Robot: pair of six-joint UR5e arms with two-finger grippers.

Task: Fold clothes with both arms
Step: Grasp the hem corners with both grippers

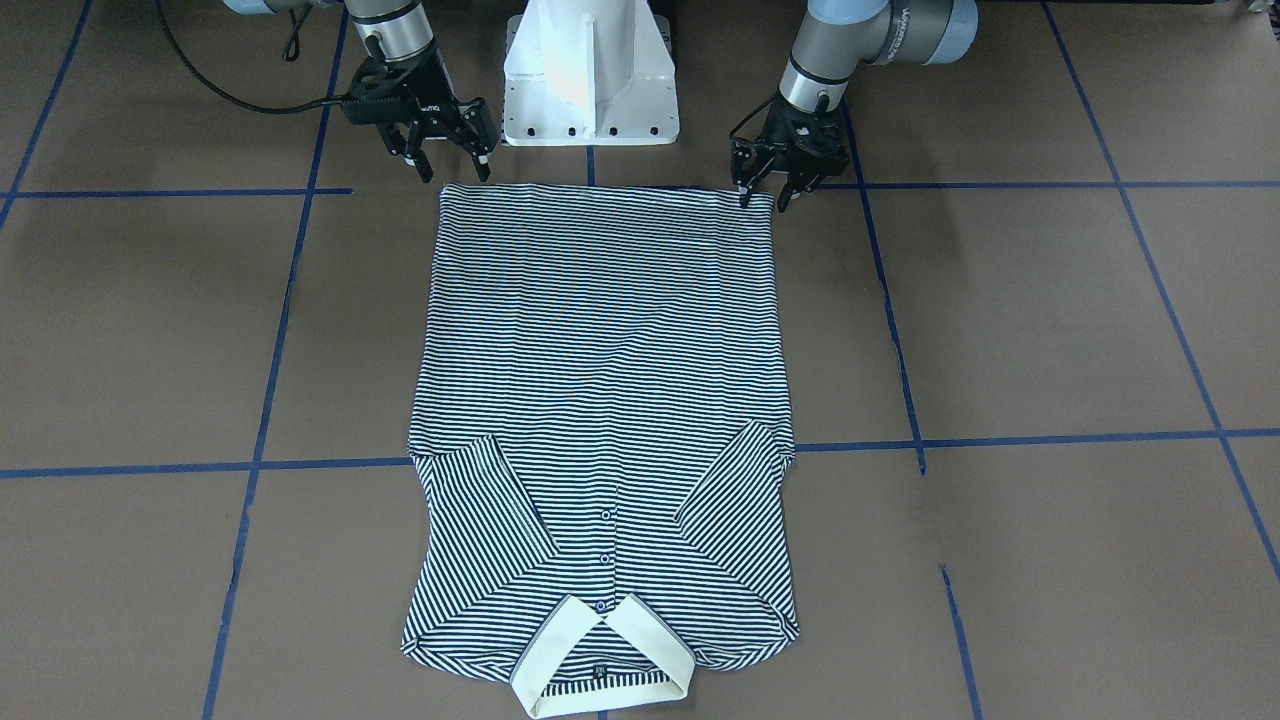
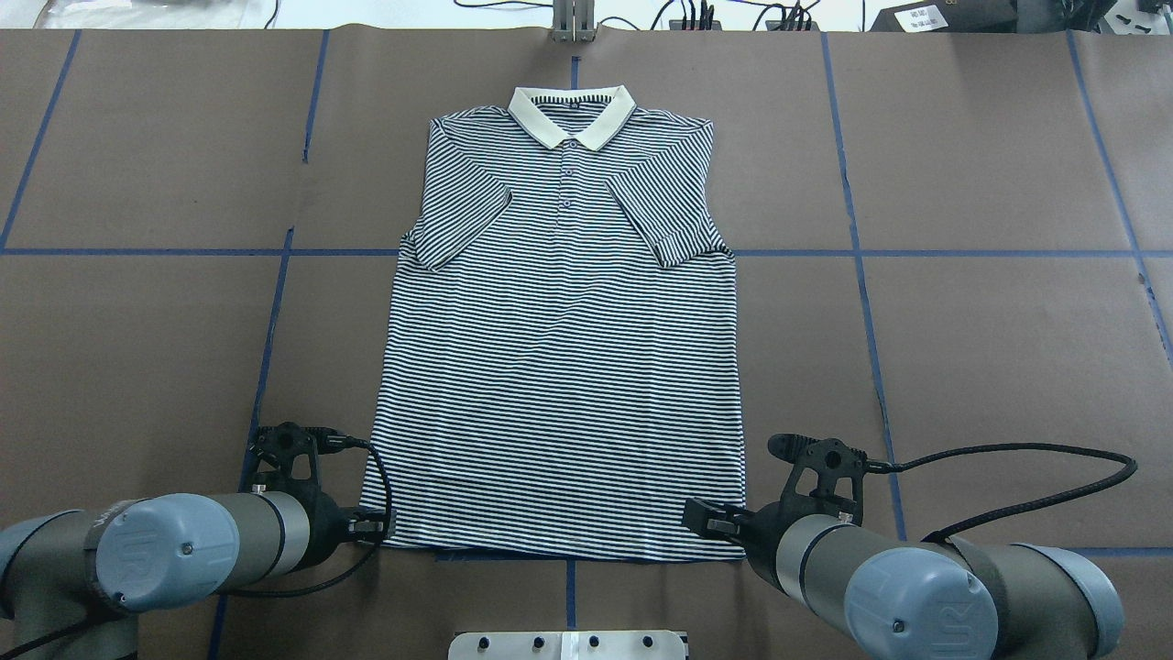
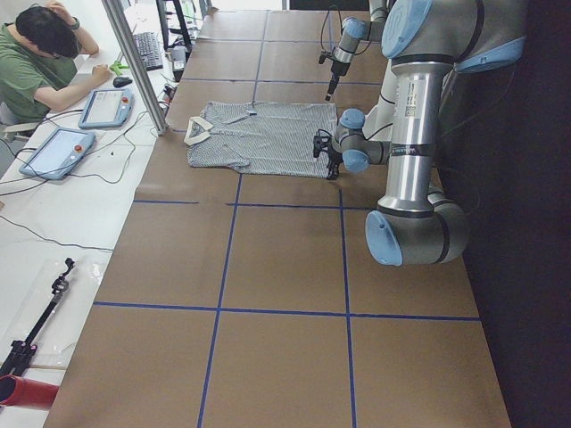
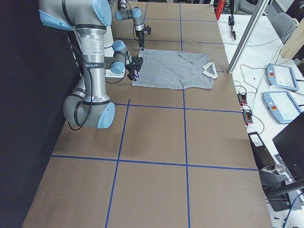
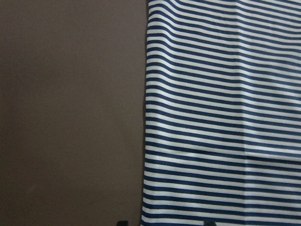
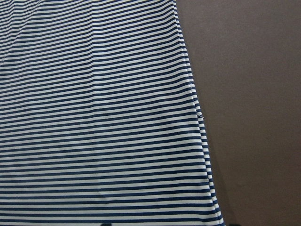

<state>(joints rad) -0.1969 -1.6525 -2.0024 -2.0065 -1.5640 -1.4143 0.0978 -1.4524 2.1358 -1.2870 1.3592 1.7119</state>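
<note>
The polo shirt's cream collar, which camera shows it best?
The exterior front-facing view: the collar lies nearest that camera, large and open, with the placket buttons above it. The overhead view shows it smaller, at the polo shirt's far end. Both side views show it tiny. The wrist cameras show only striped fabric and table.

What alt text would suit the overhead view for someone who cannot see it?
A navy-and-white striped polo shirt lies flat on a brown table, cream collar farthest from the robot, sleeves folded inward. The left gripper and right gripper sit at its two near hem corners.
</note>
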